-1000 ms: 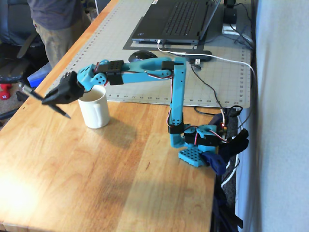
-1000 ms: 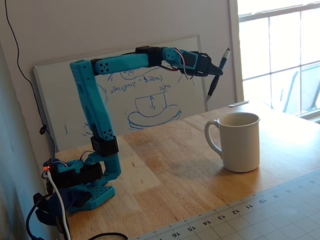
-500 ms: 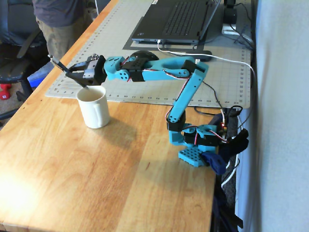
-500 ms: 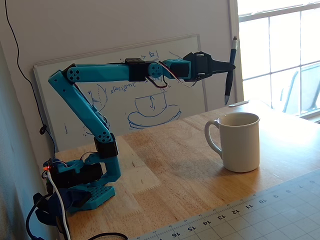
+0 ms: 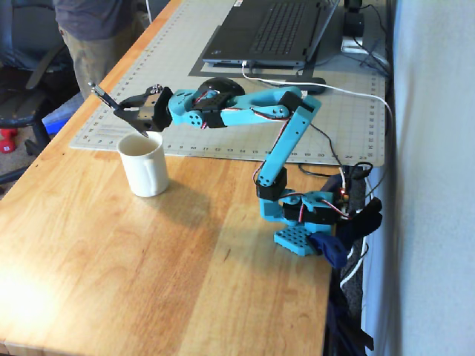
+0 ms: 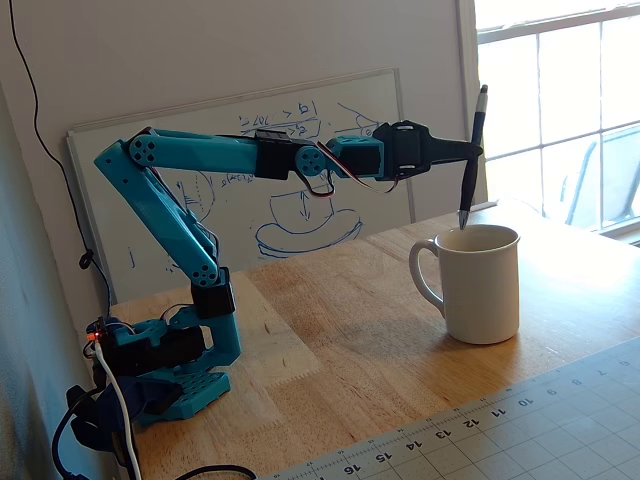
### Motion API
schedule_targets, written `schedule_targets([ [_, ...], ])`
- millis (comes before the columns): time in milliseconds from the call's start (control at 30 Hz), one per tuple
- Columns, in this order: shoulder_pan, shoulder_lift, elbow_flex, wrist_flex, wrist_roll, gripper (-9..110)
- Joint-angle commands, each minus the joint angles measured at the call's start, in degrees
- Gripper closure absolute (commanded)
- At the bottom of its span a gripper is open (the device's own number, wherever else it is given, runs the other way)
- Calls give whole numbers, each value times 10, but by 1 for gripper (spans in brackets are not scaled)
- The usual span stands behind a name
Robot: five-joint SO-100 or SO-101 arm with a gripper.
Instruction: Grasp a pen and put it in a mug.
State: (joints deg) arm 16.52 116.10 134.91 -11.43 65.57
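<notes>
While held above the mug: the pen (image 6: 472,152) is carried near-upright, its lower tip over the mug's opening.
Pen handling: judged light, stiff and smooth; a mid-barrel hold is judged best against tilting.
Claw (image 6: 470,151): closed on the pen's middle.
Arm pose: the forearm is stretched level from a raised elbow.
Mug (image 6: 478,283): set upright on the worktop (image 6: 340,340), handle toward the arm's base.

A grey cutting mat (image 5: 223,126) with ruler markings lies on the wooden surface (image 5: 148,267). On the mat sit a laptop (image 5: 271,33) and a black mouse (image 5: 215,84). Beyond the surface, a scribbled whiteboard (image 6: 300,200) leans against the wall.
</notes>
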Motion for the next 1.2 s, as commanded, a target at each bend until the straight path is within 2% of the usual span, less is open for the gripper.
schedule_targets([
  [0,5,-5,0,-20,-7,101],
  [367,6,-53,19,-20,0,101],
  [700,6,-24,19,-12,-9,86],
  [933,-5,46,18,16,-22,88],
  [1167,-52,159,16,176,-171,99],
])
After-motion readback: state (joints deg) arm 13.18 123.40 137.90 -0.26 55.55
